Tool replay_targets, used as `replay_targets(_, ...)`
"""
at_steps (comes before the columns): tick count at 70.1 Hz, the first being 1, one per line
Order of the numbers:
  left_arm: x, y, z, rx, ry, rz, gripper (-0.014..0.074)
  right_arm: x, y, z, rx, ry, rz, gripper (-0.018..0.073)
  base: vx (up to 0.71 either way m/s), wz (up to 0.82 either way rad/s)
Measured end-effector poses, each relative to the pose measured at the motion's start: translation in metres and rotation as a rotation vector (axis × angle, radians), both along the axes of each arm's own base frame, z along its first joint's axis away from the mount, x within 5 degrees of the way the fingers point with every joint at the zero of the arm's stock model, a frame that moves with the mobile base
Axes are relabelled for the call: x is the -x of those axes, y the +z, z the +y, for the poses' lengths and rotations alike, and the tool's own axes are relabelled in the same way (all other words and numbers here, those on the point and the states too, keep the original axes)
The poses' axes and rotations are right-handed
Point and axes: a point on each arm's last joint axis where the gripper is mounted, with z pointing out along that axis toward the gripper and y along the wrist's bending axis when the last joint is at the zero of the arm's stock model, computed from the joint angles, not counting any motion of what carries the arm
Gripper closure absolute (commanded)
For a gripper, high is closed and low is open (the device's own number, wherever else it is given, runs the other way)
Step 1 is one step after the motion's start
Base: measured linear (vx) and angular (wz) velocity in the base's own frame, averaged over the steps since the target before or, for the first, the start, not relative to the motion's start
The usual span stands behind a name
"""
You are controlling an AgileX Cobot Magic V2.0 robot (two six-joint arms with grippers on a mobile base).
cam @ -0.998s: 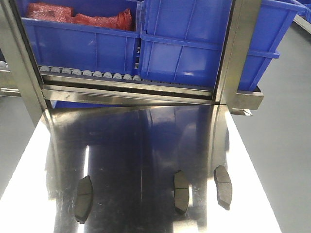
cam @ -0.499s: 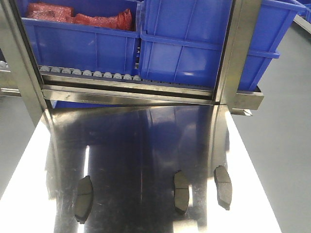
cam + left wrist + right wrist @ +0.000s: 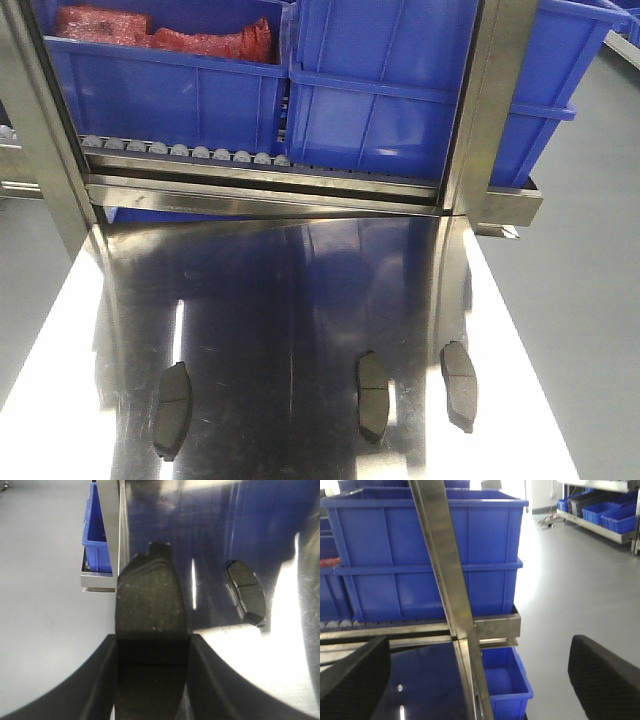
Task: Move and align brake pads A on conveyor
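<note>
Three brake pads A lie on the shiny steel conveyor in the front view: one at the left, one near the middle, one at the right. In the left wrist view my left gripper is shut on another dark grey brake pad, which sticks out forward above the conveyor's edge. A loose pad lies to its right. My right gripper is open, with nothing between its black fingers. The conveyor is in view. Neither gripper shows in the front view.
Blue bins stand on a rack at the back, the left one holding red bags. A row of small grey rollers runs under them. Steel posts frame the rack. Another blue bin sits low beside the conveyor.
</note>
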Motion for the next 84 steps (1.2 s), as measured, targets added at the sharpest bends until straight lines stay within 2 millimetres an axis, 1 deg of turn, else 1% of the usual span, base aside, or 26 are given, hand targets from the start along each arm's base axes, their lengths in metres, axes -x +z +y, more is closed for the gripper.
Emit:
replay_targets(9, 0.000, 0.000, 0.000, 0.000, 0.000, 0.000, 0.0602, -0.020, 0.011, 0.006, 0.006, 0.036, 0.086, -0.0127, 0.00, 0.00)
replay_targets(21, 0.000, 0.000, 0.000, 0.000, 0.000, 0.000, 0.0602, -0.054, 0.024, 0.020, 0.086, 0.097, 0.268, -0.0080, 0.00, 0.00)
replay_targets(29, 0.000, 0.000, 0.000, 0.000, 0.000, 0.000, 0.0602, -0.076, 0.025, 0.030, 0.110, 0.111, 0.396, -0.0054, 0.00, 0.00)
replay_targets(37, 0.000, 0.000, 0.000, 0.000, 0.000, 0.000, 0.0602, -0.099, 0.019, 0.039, 0.135, 0.114, 0.530, -0.0032, 0.00, 0.00)
replay_targets(48, 0.000, 0.000, 0.000, 0.000, 0.000, 0.000, 0.0602, -0.132, -0.002, 0.052, 0.157, 0.116, 0.730, -0.0022, 0.00, 0.00)
replay_targets(58, 0.000, 0.000, 0.000, 0.000, 0.000, 0.001, 0.0602, -0.156, -0.034, 0.067, 0.118, 0.179, 0.895, -0.0022, 0.00, 0.00)
replay_targets(72, 0.000, 0.000, 0.000, -0.001, 0.000, 0.001, 0.0602, -0.178, -0.079, 0.080, 0.070, 0.203, 1.076, -0.0022, 0.00, 0.00)
replay_targets(84, 0.000, 0.000, 0.000, -0.001, 0.000, 0.001, 0.0602, -0.190, -0.109, 0.085, 0.071, 0.196, 1.177, -0.0022, 0.00, 0.00)
